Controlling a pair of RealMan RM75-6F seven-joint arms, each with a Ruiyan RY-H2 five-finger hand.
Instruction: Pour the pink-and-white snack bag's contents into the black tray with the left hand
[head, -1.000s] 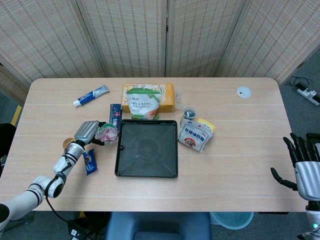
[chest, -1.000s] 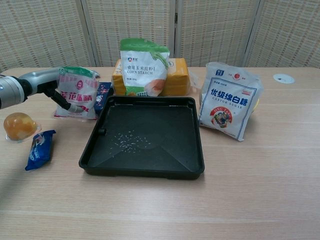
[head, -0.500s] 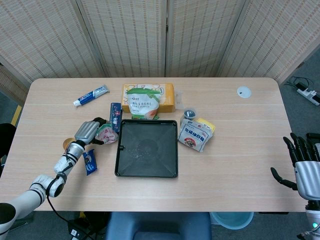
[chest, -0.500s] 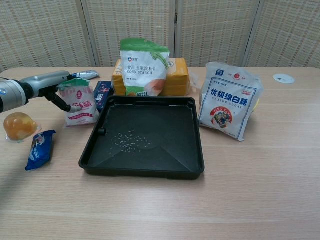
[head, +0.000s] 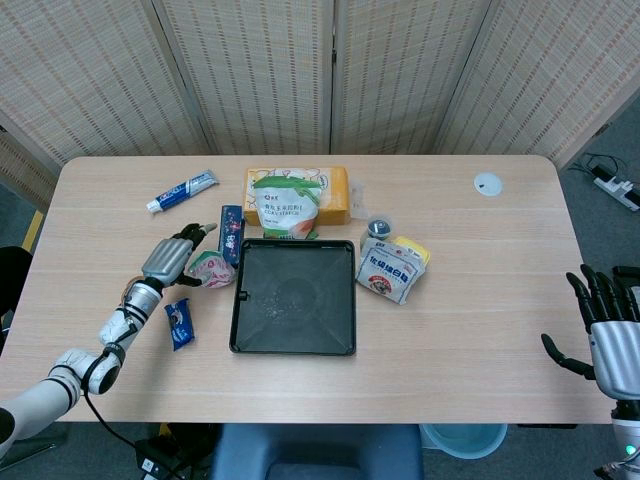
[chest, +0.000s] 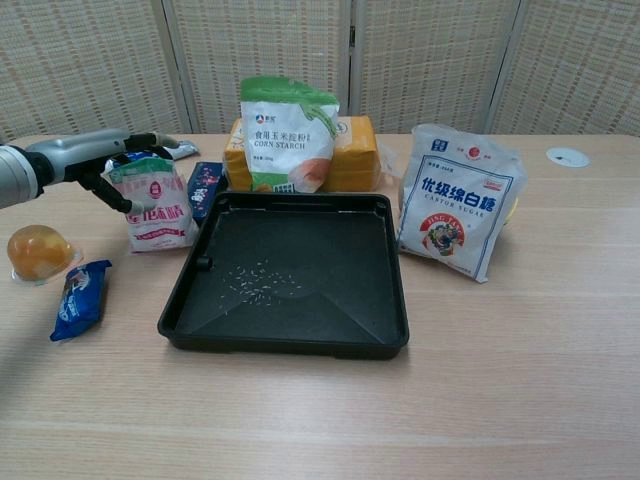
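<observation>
The pink-and-white snack bag (head: 212, 268) (chest: 154, 203) stands upright on the table just left of the black tray (head: 293, 347) (chest: 284, 343). A few pale crumbs (chest: 256, 280) lie on the tray's floor. My left hand (head: 170, 257) (chest: 92, 162) is beside the bag on its left. Its fingers (head: 197, 234) are stretched out over the bag's top and its thumb is near the bag's left edge, with no grip on it. My right hand (head: 603, 330) hangs off the table's right front edge, fingers spread and holding nothing. It shows only in the head view.
Behind the tray stand a corn starch bag (head: 287, 205) (chest: 288, 130) and an orange box (head: 336, 190) (chest: 360, 150). A caster sugar bag (head: 390, 272) (chest: 460, 200) is to its right. A blue wrapper (head: 180, 323) (chest: 78, 297), jelly cup (chest: 38, 252), dark blue box (head: 231, 232) and toothpaste (head: 182, 190) lie around the left hand.
My left hand has let go of the snack bag, spread its fingers and drawn back to the left. The bag now stands on its own by the tray. The right hand is unmoved.
</observation>
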